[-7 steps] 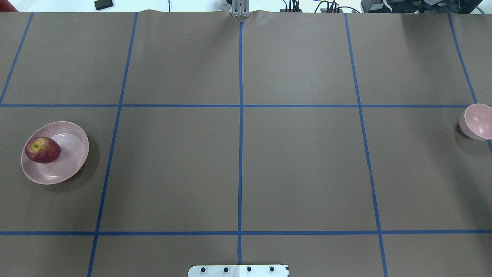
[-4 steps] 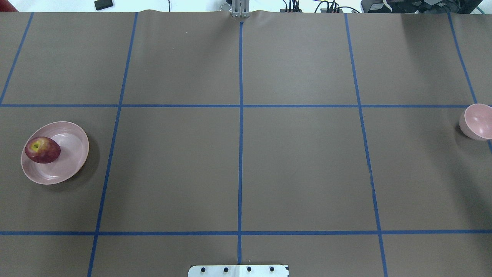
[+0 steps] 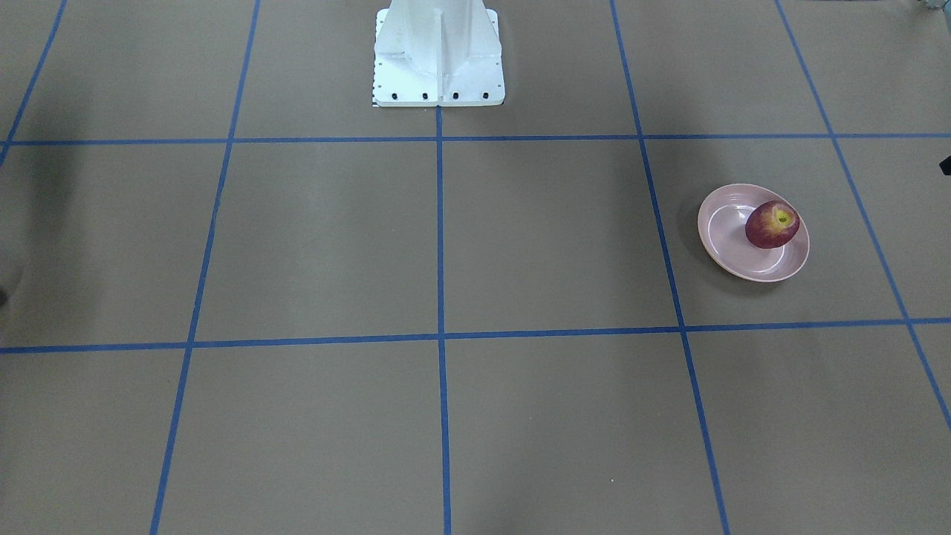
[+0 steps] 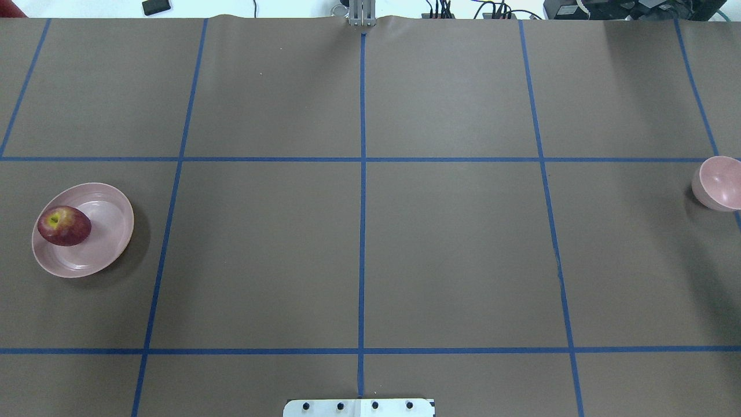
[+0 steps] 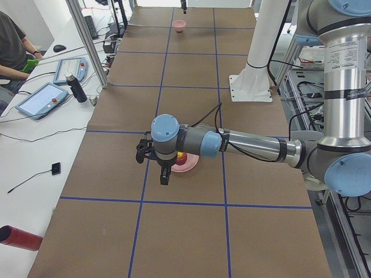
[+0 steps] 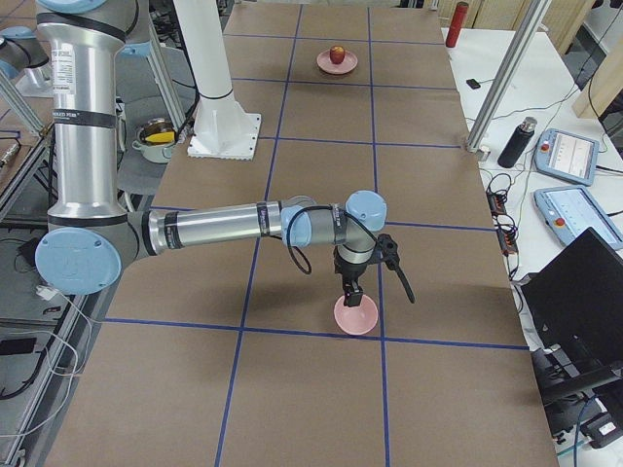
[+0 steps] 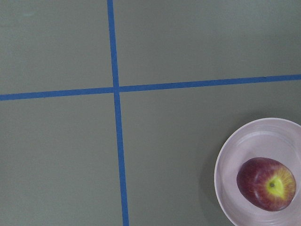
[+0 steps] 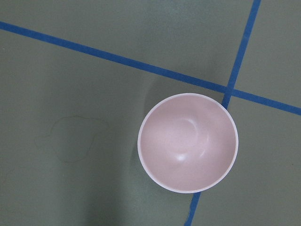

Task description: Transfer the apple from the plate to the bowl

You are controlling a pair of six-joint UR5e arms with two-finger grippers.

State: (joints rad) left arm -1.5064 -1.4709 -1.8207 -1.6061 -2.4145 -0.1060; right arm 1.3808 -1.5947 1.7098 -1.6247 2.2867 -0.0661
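The dark red apple (image 4: pixel 64 226) lies on the pale pink plate (image 4: pixel 110 237) at the table's left end; it also shows in the left wrist view (image 7: pixel 266 183) at the plate's (image 7: pixel 230 165) inner right. The empty pink bowl (image 4: pixel 719 183) stands at the far right edge, centred in the right wrist view (image 8: pixel 188 141). My left gripper (image 5: pixel 164 174) hangs above the table just beside the plate (image 5: pixel 186 167). My right gripper (image 6: pixel 352 290) hangs right over the bowl (image 6: pixel 356 315). Both show only in side views, so I cannot tell if they are open or shut.
The white robot base (image 3: pixel 438 52) stands at the table's near middle edge. Blue tape lines (image 4: pixel 362 174) grid the brown table. An operators' desk with tablets (image 5: pixel 43 98) and a bottle (image 5: pixel 77 88) runs along the far side. A laptop (image 6: pixel 574 292) sits there too.
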